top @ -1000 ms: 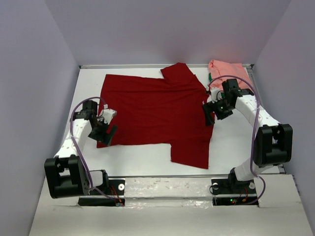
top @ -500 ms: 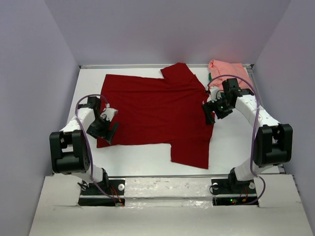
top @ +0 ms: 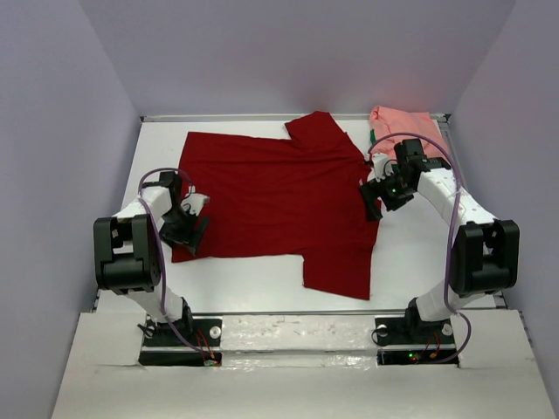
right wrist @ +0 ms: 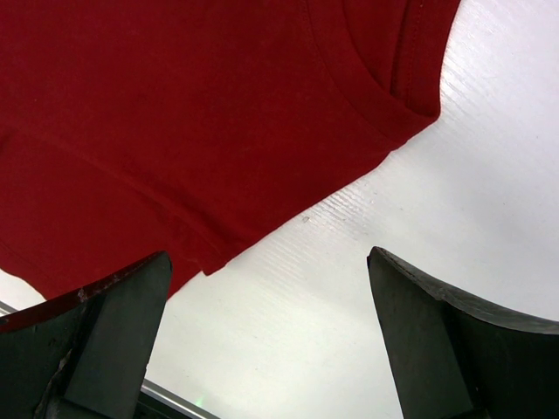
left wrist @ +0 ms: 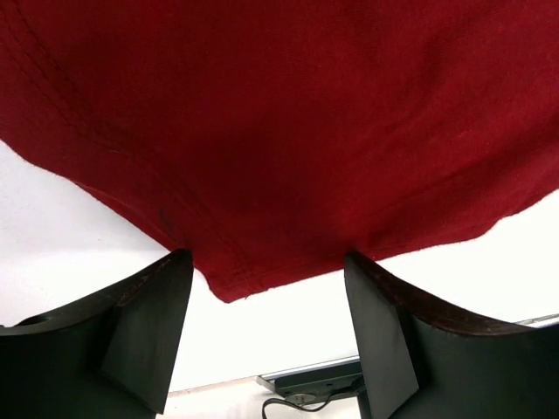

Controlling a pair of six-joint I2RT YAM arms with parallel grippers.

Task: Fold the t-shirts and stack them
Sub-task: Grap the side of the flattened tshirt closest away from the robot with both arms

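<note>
top external view, from the left: my left end effector [top: 185, 229] sits near the left edge of the tabletop [top: 253, 281], over the near-left corner of the dark red t-shirt [top: 279, 201]. its fingers [left wrist: 148, 336] stand apart. in the left wrist view a corner of the red hem dips into the gap between them, with white tabletop showing below it. i cannot tell whether either finger touches the cloth.

the dark red t-shirt lies spread flat across the middle of the tabletop. one sleeve points toward the far edge and the other reaches toward the near edge, right of centre.

my right end effector [top: 374, 199] hangs at the shirt's right edge, spread wide and holding nothing. in the right wrist view a red hem runs across the upper left and bare tabletop fills the space between the fingers.

the salmon pink t-shirt [top: 403, 122] lies in the far right corner of the tabletop. a bit of green fabric [top: 373, 138] peeks out just beside its left side.
</note>
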